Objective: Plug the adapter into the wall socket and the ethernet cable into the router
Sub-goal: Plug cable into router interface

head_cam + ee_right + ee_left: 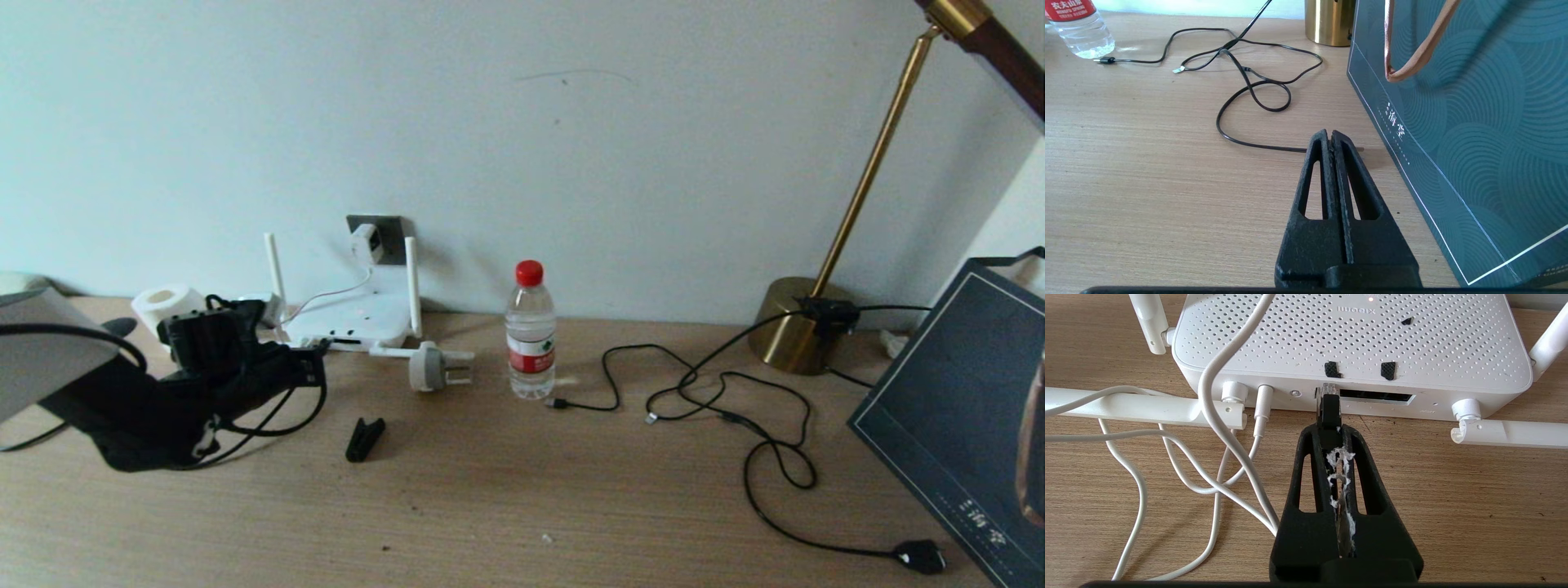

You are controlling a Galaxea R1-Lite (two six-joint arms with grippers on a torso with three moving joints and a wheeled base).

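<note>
Left gripper [1331, 428]: low over the desk [522, 506] at the robot's left, reaching level toward the router [1351, 339], fingers pressed together on the ethernet cable [1329, 408] just behind its plug; the clear tip meets the near end of the dark slot on the router's front edge. Router: flat on the desk near the wall, two antennas upright, two lying on the desk. Adapter [365, 242]: seated in the wall socket [390, 233] above the router, its white cord [1216, 416] trailing down. Right gripper [1329, 136]: at the desk's right side beside a teal paper bag [1474, 122], fingers pressed together, holding nothing. Also present: water bottle [530, 331], round grey plug [430, 367], brass lamp [796, 327].
</note>
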